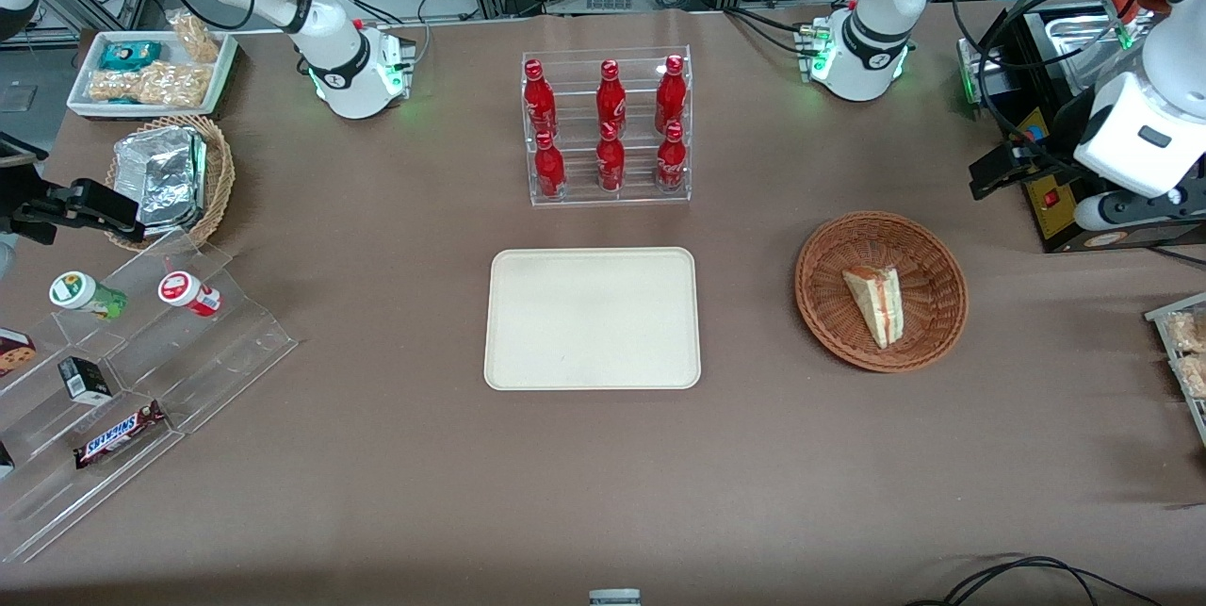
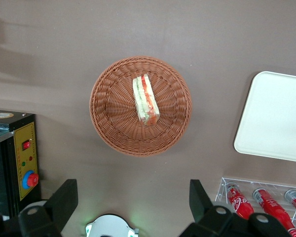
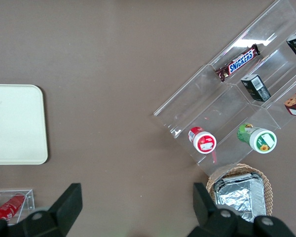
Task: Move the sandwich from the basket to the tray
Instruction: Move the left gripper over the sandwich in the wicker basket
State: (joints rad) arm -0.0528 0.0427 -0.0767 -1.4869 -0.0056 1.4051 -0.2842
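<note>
In the front view, the tray [image 1: 593,319] lies in the middle of the frame with nothing on it. The basket [image 1: 881,291] sits beside it on the brown table [image 1: 396,455], toward the working arm's end, and the two do not touch. The sandwich [image 1: 875,303] lies in the basket, tip pointing toward the bottle rack [image 1: 608,127], which stands in the upper middle of the frame and holds six red bottles. The gripper [image 1: 985,180] hangs high at the working arm's edge of the frame, farther from the camera than the basket and off to its side. From here I cannot judge how wide its fingers are.

The left wrist view settles that. It looks straight down on the basket [image 2: 140,106], and the sandwich [image 2: 146,99] shows its red and green filling stripe, lying near the basket's middle. The gripper [image 2: 130,197] has its two dark fingers [image 2: 64,197] spread wide apart, holding nothing and touching nothing, well above the table. A corner of the tray [image 2: 276,116] also shows.

The right wrist view shows neither the sandwich nor its basket, only an edge of the tray [image 3: 15,123], a clear stepped snack stand [image 3: 237,94], a corner of the bottle rack and part of another basket holding foil containers.
</note>
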